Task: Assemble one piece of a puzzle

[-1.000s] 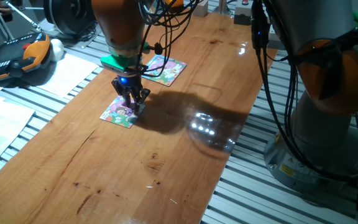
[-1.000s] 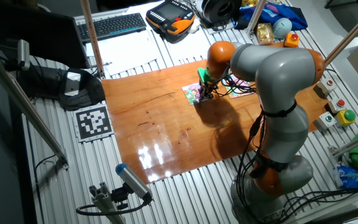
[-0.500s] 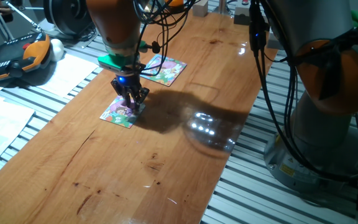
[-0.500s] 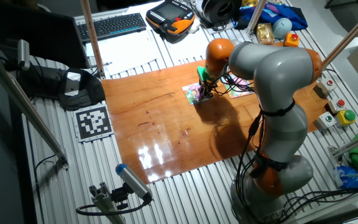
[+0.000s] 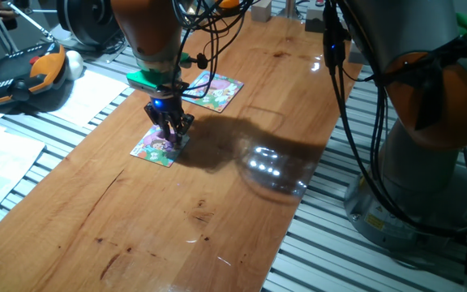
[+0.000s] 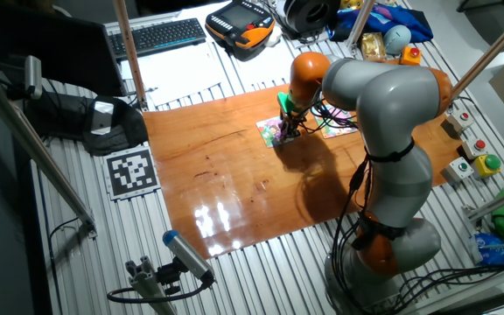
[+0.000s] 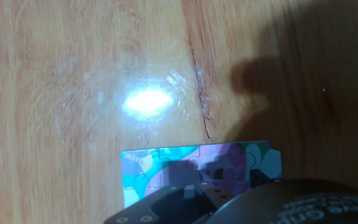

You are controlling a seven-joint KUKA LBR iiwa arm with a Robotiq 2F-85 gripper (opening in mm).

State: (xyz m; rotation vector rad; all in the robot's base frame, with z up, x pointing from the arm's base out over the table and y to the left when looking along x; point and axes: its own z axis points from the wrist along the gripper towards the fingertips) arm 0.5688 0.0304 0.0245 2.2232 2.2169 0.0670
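While gripper (image 5: 171, 136) presses down on puzzle (image 5: 154, 148), opening unclear; piece not visible.

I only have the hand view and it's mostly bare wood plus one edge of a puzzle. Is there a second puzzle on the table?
Observer: Yes. A lilac-and-white puzzle lies farther along the table, apart from the puzzle.
Operator: Where is the gripper?
Observer: The gripper is low over the puzzle's corner nearest the arm.
Operator: Is the piece in it?
Observer: Cannot tell; the fingertips hide it in both fixed views.
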